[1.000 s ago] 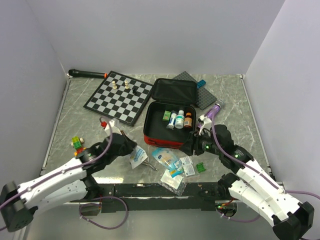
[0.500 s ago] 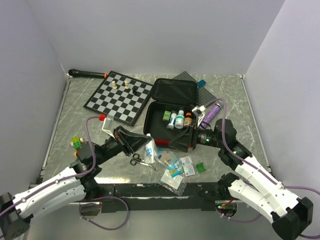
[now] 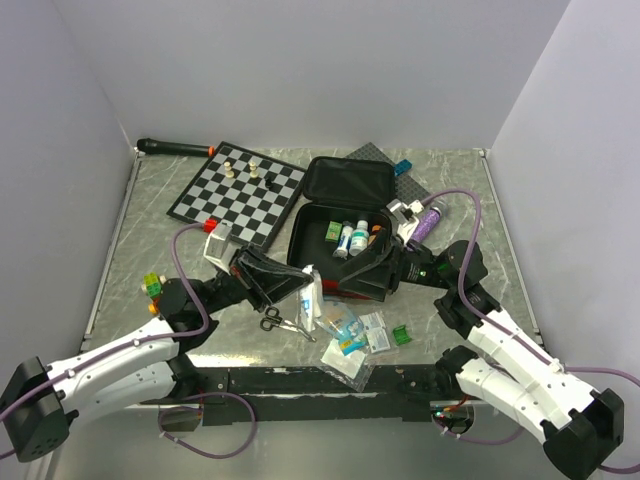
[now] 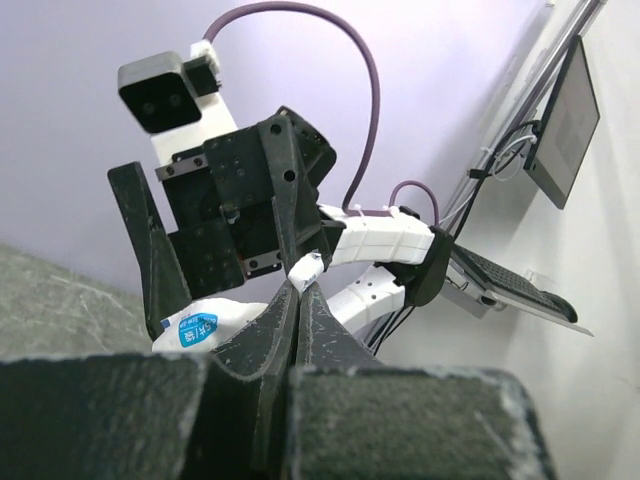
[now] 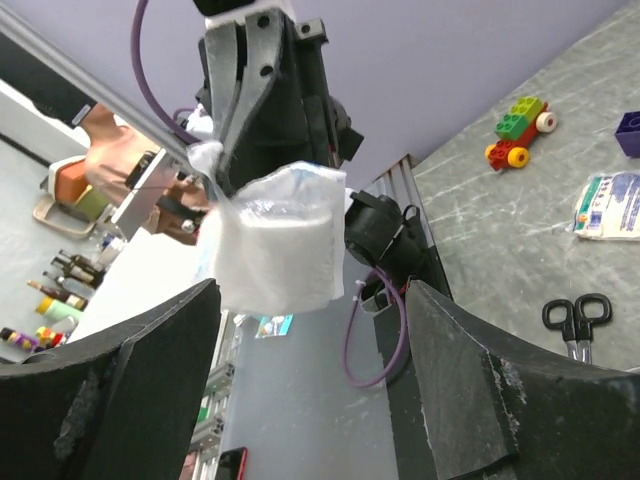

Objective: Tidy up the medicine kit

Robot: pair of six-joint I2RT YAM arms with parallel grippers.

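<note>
Now lifted off worktop (image 3: 150,230): pouch (image 5: 275,235), pinched in clenched left claw (image 4: 298,300), presented to right claw (image 3: 340,282), newly spread wide, empty. Handover toward kit (image 3: 345,185) judged imminent.

hidden | medicine kit (image 3: 347,183) front wall behind right gripper (image 3: 335,282); bottle labels (image 3: 359,238) too small

My left gripper (image 4: 298,292) is matt black, grainy plastic. It pinches a crinkly clear-film packet (image 5: 276,240) with soft white padding. Near the cloth medicine kit (image 3: 347,185), the table (image 3: 150,220) looks like smooth grey stone, and the scissors (image 5: 574,322) have metal blades.
</note>
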